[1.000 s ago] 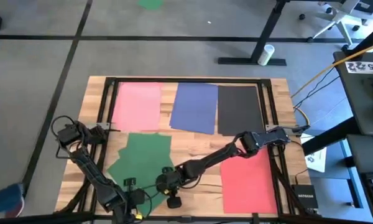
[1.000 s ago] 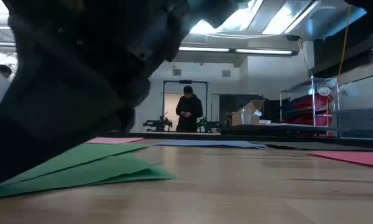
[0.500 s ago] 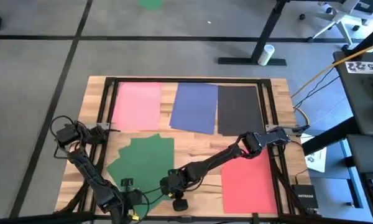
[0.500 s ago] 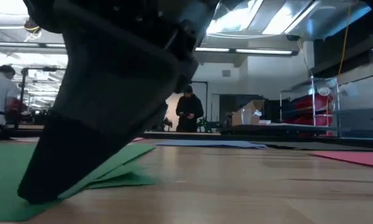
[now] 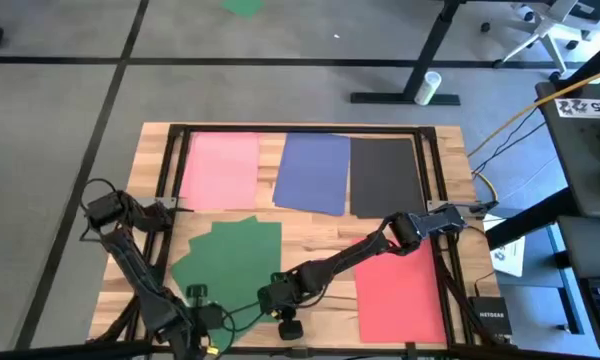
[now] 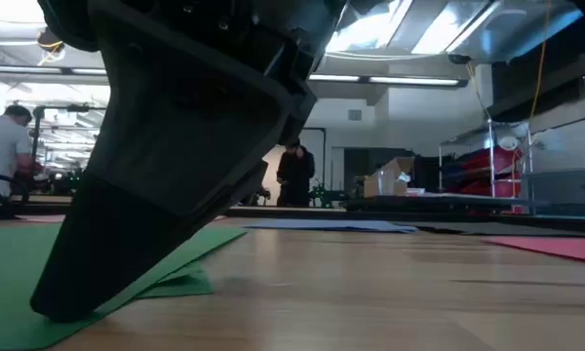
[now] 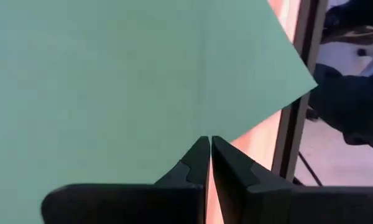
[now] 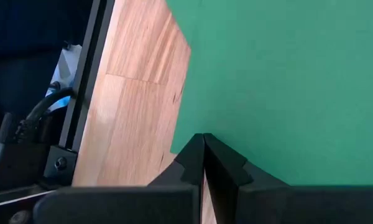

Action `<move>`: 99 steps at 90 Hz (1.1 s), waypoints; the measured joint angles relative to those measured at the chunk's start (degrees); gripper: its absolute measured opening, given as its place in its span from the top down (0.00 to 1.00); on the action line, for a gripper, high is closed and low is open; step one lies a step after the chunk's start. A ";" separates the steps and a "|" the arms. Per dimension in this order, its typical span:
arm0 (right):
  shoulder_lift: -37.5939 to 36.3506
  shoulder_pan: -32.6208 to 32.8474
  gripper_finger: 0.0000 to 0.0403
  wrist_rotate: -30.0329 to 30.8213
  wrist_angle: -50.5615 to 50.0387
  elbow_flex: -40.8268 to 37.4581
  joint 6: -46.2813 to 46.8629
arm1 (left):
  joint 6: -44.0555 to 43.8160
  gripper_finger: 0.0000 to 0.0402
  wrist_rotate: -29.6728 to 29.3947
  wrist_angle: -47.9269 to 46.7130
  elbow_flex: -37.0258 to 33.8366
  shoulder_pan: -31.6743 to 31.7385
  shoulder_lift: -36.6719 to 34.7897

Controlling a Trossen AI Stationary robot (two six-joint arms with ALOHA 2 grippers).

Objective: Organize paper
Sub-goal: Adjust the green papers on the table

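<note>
You've got both grippers, left (image 7: 205, 140) and right (image 8: 203, 137), fingers clenched on the green paper (image 5: 225, 258) near the worktop's (image 5: 320, 232) front-left corner.

Even, bright light falls from above; my wooden slatted table (image 5: 310, 232) shows almost no shadow under my arms. At table height, long ceiling light panels (image 6: 370, 34) glare white, so my dark right gripper (image 6: 166, 185) looms as a blurred, near-black silhouette. The room behind is soft. On my wrists, my own fingertips (image 7: 202, 152) are sharp against the flat green paper sheets (image 7: 112, 87).
</note>
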 joint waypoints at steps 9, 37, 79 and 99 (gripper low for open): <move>0.07 0.00 1.00 0.02 -0.45 0.90 -0.25 | -4.04 1.00 0.42 -6.62 1.67 -0.24 -0.46; 0.76 1.78 1.00 3.16 -13.22 10.65 -4.56 | -20.23 1.00 11.30 -15.66 -2.71 -3.84 -0.38; -0.37 -1.38 1.00 24.01 -35.14 18.21 -5.17 | -32.06 1.00 18.86 -6.83 -15.37 -8.57 -0.60; -0.42 -8.17 1.00 26.19 -35.67 13.30 -3.14 | -31.84 1.00 19.66 -3.92 -17.39 -7.47 -0.97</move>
